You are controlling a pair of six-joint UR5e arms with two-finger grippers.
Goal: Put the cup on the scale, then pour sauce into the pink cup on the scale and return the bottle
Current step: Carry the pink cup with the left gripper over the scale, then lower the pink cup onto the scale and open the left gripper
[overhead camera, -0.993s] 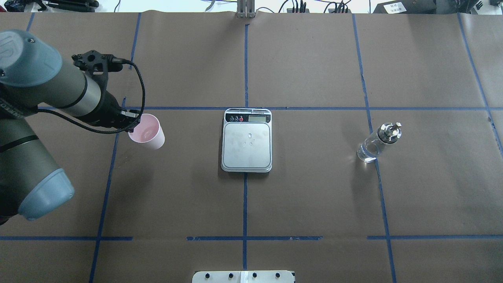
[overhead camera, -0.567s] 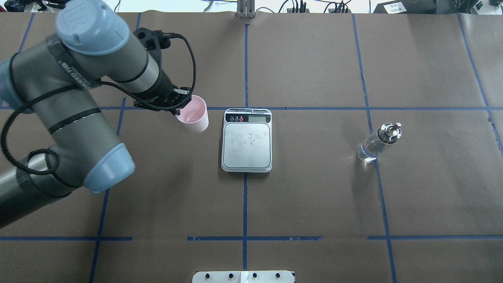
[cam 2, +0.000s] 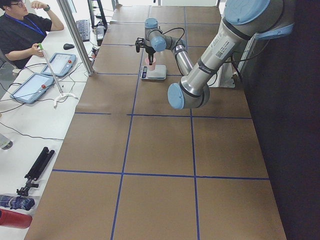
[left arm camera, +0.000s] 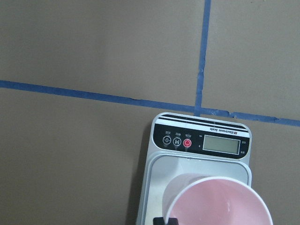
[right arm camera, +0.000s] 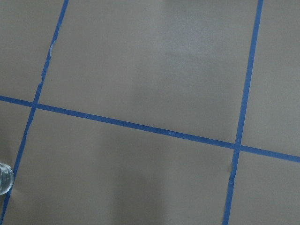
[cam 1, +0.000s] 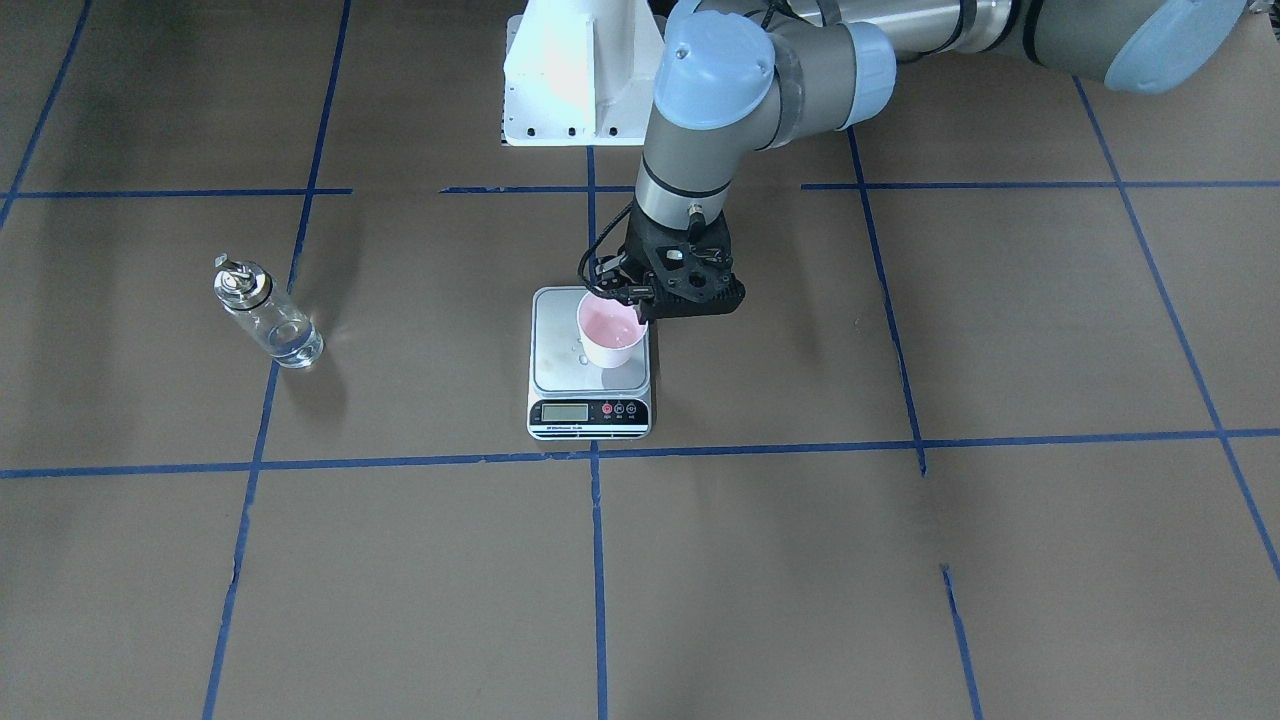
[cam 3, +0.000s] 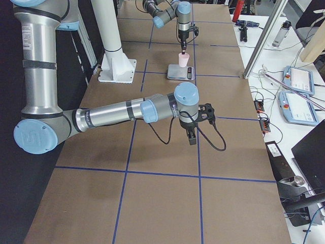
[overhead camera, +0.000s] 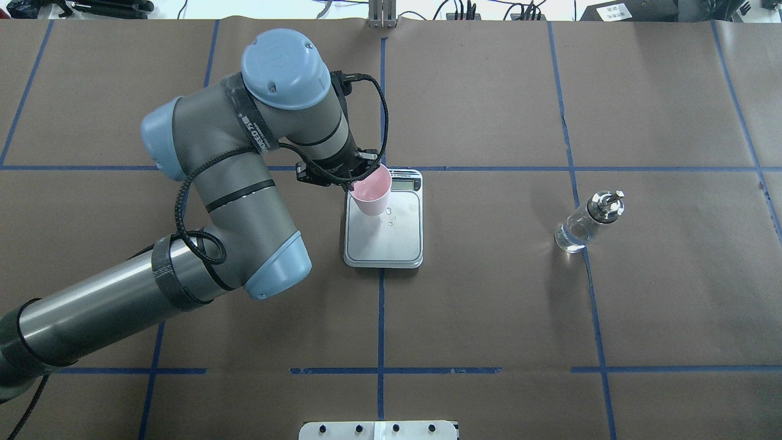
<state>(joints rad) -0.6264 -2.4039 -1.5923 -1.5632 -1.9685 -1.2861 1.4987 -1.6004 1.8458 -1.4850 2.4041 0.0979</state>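
Left gripper [overhead camera: 357, 179], clamping the cup [overhead camera: 372, 195], brought it from nine o'clock over the scale [overhead camera: 391, 241]; release likely next; right gripper [cam 3: 192, 136] fingers: cannot tell.

M on a scale [left arm camera: 200, 136] button

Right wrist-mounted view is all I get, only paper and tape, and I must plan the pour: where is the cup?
Observer: The cup is over the scale, above its plate, pinched at its rim by the left gripper.
Operator: And the bottle?
Observer: The bottle stands upright on the table, apart from the scale, nothing holding it.
Operator: Is the plate dry?
Observer: No, a few droplets lie on it beside the cup.
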